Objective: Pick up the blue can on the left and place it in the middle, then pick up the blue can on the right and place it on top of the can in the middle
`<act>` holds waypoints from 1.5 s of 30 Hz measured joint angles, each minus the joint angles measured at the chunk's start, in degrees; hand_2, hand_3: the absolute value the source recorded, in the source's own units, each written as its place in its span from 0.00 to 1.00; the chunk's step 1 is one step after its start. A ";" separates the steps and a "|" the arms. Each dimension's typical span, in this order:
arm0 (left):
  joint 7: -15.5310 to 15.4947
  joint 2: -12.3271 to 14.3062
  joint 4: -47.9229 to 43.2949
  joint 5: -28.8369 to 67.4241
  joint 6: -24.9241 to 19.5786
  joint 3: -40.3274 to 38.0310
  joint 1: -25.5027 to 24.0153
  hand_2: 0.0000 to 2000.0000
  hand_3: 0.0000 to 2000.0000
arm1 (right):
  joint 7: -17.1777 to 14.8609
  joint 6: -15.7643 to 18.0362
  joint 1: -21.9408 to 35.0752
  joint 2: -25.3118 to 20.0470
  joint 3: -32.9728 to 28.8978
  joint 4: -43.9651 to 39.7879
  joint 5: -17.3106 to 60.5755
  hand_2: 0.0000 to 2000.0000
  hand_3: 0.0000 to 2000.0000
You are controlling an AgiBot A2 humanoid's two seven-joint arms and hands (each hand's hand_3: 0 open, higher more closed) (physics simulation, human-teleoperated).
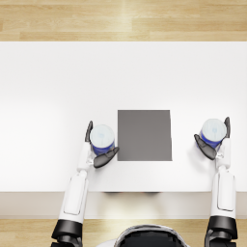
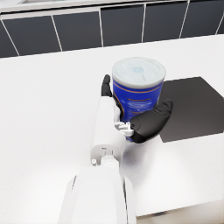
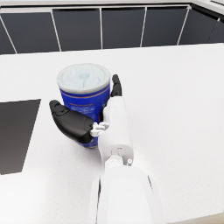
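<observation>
Both hands, left hand (image 1: 99, 152) and right hand (image 1: 212, 144), grip blue cans on a white table (image 1: 58, 87) beside wood flooring (image 1: 123, 19).

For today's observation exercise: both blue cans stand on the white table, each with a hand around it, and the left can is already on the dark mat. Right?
Not quite: the left can stands on the white table beside the dark mat, as the head view shows. The rest holds.

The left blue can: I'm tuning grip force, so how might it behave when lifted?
The left can looks rigid, so it probably won't crush. Its smooth wall may slip in the left hand. Upright, taller than wide, it could tip if nudged.
</observation>
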 measured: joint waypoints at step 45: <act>-18.85 8.00 18.82 -8.96 -0.60 20.65 17.12 0.00 0.00 | 0.78 9.03 6.19 -6.41 13.07 26.92 0.00 1.00 0.76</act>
